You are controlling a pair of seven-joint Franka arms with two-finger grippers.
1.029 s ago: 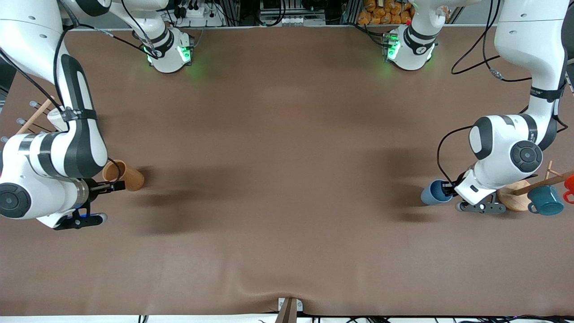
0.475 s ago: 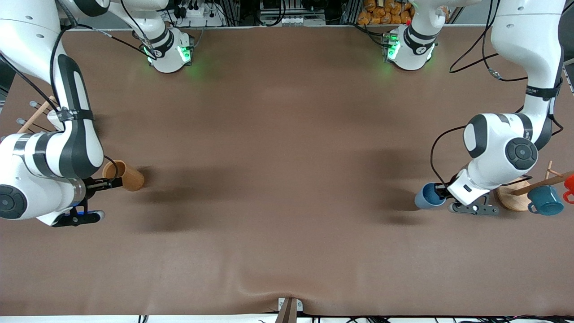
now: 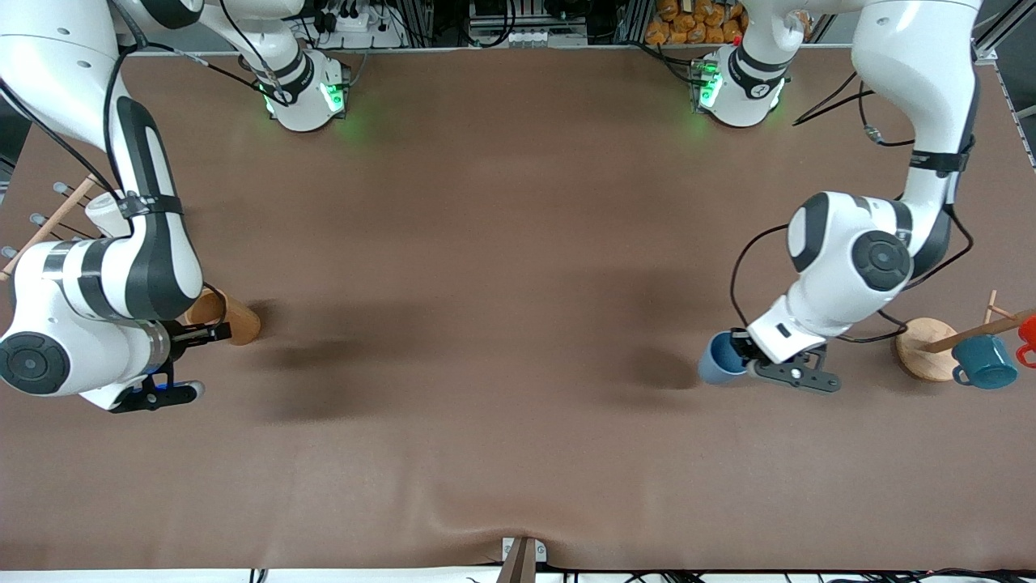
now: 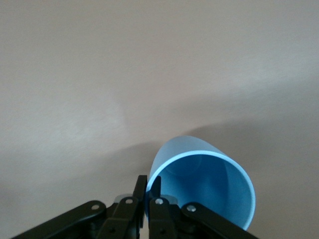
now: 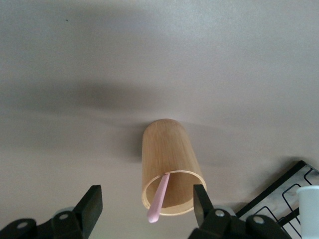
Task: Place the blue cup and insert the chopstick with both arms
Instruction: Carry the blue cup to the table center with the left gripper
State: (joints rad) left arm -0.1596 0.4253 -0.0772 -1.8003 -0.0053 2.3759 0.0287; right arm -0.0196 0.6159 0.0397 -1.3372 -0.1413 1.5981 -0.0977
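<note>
My left gripper (image 3: pixel 740 350) is shut on the rim of the blue cup (image 3: pixel 716 359), one finger inside and one outside. In the left wrist view the light-blue cup (image 4: pixel 209 186) is about upright above the brown table, and its mouth faces my left gripper (image 4: pixel 148 191). A thin pink chopstick (image 5: pixel 158 199) leans out of a brown wooden cup (image 5: pixel 167 154). My right gripper (image 5: pixel 147 196) is open, with one finger on each side of that cup's mouth and nothing held. In the front view my right gripper (image 3: pixel 212 332) is at the wooden cup (image 3: pixel 235 320).
A mug tree with a round wooden base (image 3: pixel 923 348) stands at the left arm's end, with a teal mug (image 3: pixel 986 362) and a red mug (image 3: pixel 1028 332) on it. At the right arm's end are a black wire rack (image 5: pixel 279 199), a white cup (image 3: pixel 101 212) and a wooden dowel (image 3: pixel 57 219).
My left arm has carried the blue cup away from the mug tree toward the middle of the table. My right gripper has stayed at the wooden cup.
</note>
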